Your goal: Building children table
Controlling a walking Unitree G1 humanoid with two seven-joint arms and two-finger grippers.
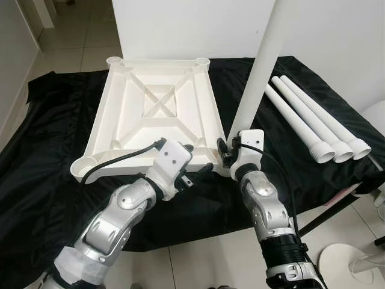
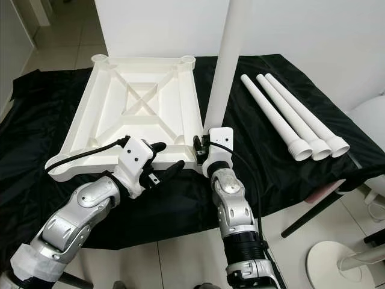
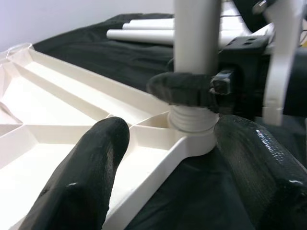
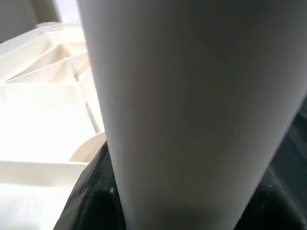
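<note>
Looking down at a white top [image 1: 157,114], flipped over on a black cloth [image 1: 48,180]. Standing one leg [image 1: 258,66] straight up in the near right corner hole [image 3: 192,139]. Pinching that leg low down with the right claw [image 1: 227,150], just above the ridged end. Can see the ridges above the hole, so probably not all the way in yet.

Holding the left claw [image 2: 166,158] spread wide by the near edge of the top, close to the same corner. Not touching anything with its fingers [image 3: 81,182], by the look of it.

Keeping three more legs [image 1: 301,120] side by side on the cloth, off to the right, well apart from the top.

Looks like hard, hollow plastic, so likely light and stiff. Looks smooth too, so may slip in a loose grip. Best to hold the leg low, near the ridges, to keep the long end from tipping. Best to turn it straight, not tilted, or may jam. Might slide the top on the cloth while turning. Good to press the left claw down on a rib or the rim by the corner. No need to squeeze hard.
</note>
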